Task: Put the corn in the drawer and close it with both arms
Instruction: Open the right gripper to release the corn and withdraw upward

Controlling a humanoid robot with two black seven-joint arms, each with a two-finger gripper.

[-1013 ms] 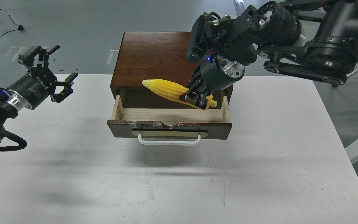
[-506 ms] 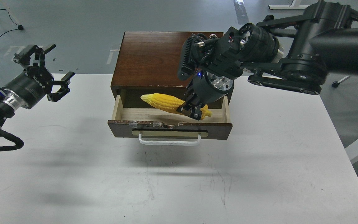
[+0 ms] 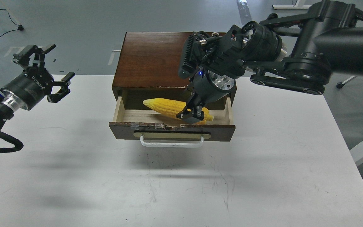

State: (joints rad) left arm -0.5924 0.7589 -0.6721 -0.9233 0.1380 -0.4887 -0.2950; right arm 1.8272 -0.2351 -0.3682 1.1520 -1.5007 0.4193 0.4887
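The yellow corn [image 3: 164, 106] lies slanted inside the open drawer [image 3: 172, 127], its pointed tip toward the left. My right gripper [image 3: 191, 114] reaches down into the drawer and is opening around the corn's thick right end. The drawer is pulled out of the dark brown cabinet [image 3: 151, 60]; its white handle [image 3: 171, 143] faces me. My left gripper [image 3: 47, 71] is open and empty, held above the table's left edge, well away from the drawer.
The cabinet stands at the far middle of the white table [image 3: 181, 183]. The right arm's bulky wrist and links [image 3: 263, 53] hang over the cabinet's right side. Grey floor with cables lies beyond the table.
My right gripper has lowered the corn from above the cabinet's front edge down into the drawer. My left gripper has drifted slightly left.
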